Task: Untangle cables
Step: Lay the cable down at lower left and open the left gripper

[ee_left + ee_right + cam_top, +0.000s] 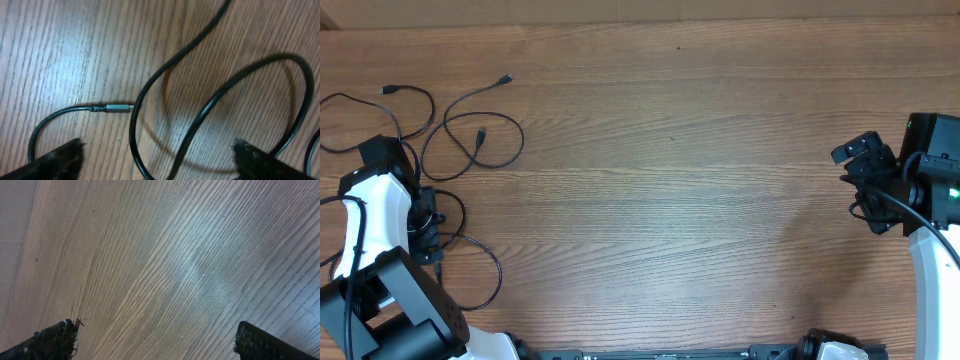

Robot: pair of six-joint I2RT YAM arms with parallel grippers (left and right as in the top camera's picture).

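Note:
Several thin black cables (480,140) lie looped over one another at the table's far left. My left gripper (426,228) points down over the lower loops, with its white arm covering part of them. In the left wrist view it (157,160) is open, a finger on each side of two crossing cable strands (200,115) just above the wood. A grey metal plug (117,108) lies on the wood beyond the fingers. My right gripper (852,180) hovers at the far right. It (155,337) is open and empty over bare wood.
The wooden table (670,200) spans the whole view. A loose cable end with a plug (503,78) and another (388,90) lie at the back left. A cable loop (485,285) trails toward the front edge near the left arm's base.

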